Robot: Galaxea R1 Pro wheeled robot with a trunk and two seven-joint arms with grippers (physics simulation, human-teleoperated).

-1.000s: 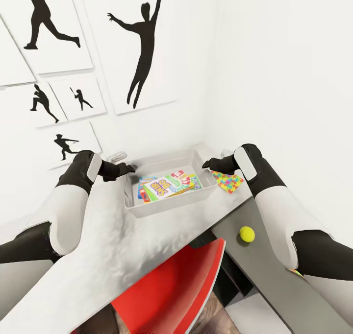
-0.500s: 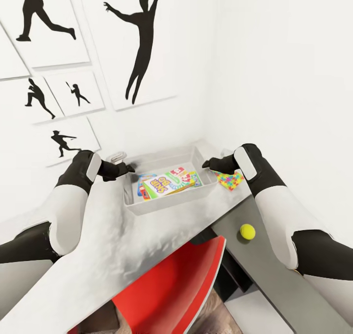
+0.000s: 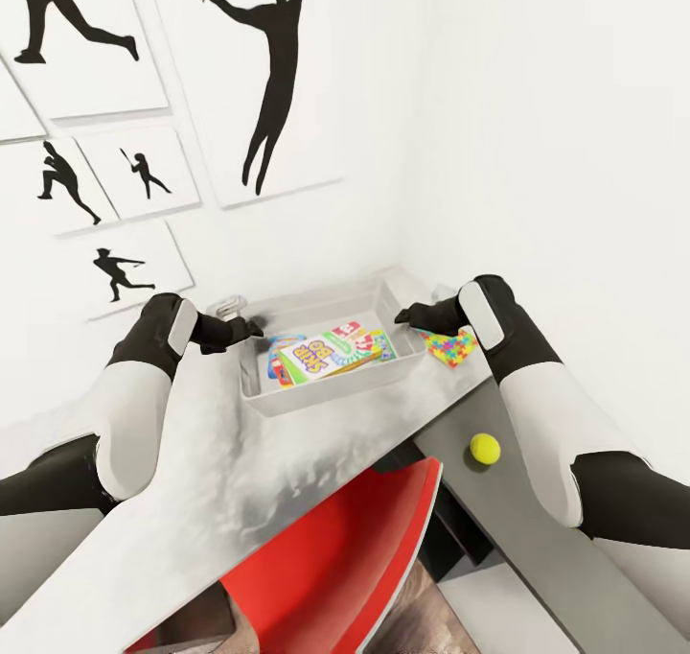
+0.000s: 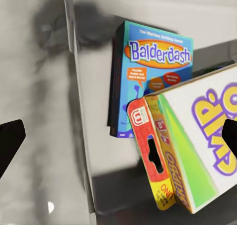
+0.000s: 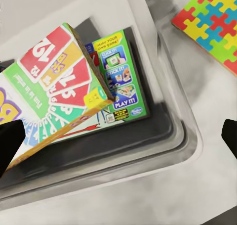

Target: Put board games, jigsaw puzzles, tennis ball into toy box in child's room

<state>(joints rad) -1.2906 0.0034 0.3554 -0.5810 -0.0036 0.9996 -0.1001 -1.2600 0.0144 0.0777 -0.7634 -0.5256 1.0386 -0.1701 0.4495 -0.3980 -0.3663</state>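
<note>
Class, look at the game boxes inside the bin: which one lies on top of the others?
The white Skip-Bo box lies on top, tilted. The blue Balderdash box and the green box lie flat beneath it.

Camera shifts: wall pictures (image 3: 144, 170) slide left and up in head view. Skip-Bo box (image 3: 321, 355) stays tilted inside toy box (image 3: 287, 405), one edge raised, leaning on the games beneath. Arms and grippers barely move relative to the bin.
</note>
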